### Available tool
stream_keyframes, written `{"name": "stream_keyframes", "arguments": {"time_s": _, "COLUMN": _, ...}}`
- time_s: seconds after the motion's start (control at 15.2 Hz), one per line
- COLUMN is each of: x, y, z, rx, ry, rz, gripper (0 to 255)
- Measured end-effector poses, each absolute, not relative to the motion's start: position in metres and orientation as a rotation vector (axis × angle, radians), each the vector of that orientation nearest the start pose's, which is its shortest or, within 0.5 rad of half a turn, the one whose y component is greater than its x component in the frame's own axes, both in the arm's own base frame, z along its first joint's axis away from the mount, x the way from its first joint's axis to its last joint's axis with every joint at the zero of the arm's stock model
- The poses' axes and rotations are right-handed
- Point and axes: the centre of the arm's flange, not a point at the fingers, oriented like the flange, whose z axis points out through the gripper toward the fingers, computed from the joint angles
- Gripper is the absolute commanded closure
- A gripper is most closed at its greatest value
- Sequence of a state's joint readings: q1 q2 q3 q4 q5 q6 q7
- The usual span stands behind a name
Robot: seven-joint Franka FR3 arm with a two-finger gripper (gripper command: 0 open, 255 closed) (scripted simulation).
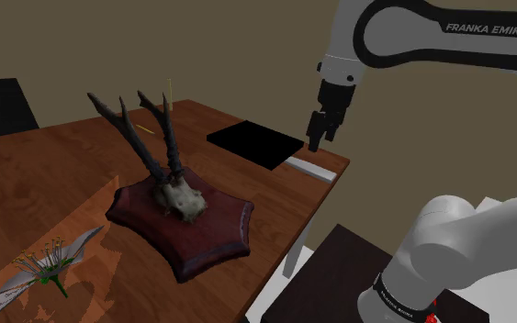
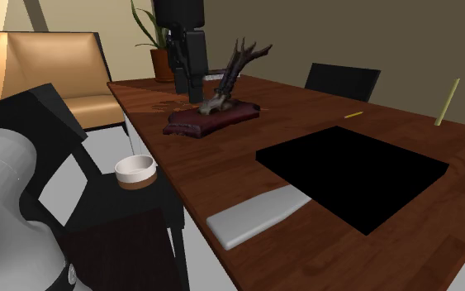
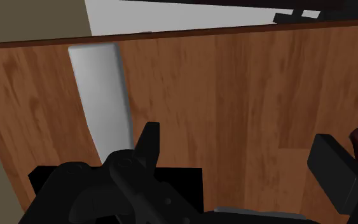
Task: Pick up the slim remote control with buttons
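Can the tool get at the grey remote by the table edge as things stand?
Likely yes. The open tool hovers above the table close to the grey remote, which lies uncovered at the edge beside the black slab. Nothing stands between them; the antler mount sits apart.

table (image 3: 234, 95): I see reddish-brown wood, clear grain, smooth.
remote (image 3: 101, 95): plain pale grey, smooth and matt to my eye.
plaque (image 1: 215, 237): dark red-brown, smooth.
slab (image 2: 354, 169): flat matt black.
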State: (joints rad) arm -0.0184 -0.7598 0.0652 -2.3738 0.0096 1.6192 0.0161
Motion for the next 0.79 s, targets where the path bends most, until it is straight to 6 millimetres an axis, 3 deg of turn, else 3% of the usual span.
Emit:
{"name": "stream_keyframes", "arguments": {"time_s": 0.13, "x": 0.320, "y": 0.017, "z": 0.573, "rx": -3.176, "ry": -0.024, "rz": -0.007, "gripper": 0}}
{"name": "stream_keyframes", "arguments": {"time_s": 0.33, "x": 0.334, "y": -0.007, "z": 0.553, "rx": -3.171, "ry": -0.051, "rz": -0.003, "gripper": 0}}
{"name": "stream_keyframes", "arguments": {"time_s": 0.79, "x": 0.372, "y": -0.073, "z": 0.500, "rx": -3.157, "ry": -0.126, "rz": 0.006, "gripper": 0}}
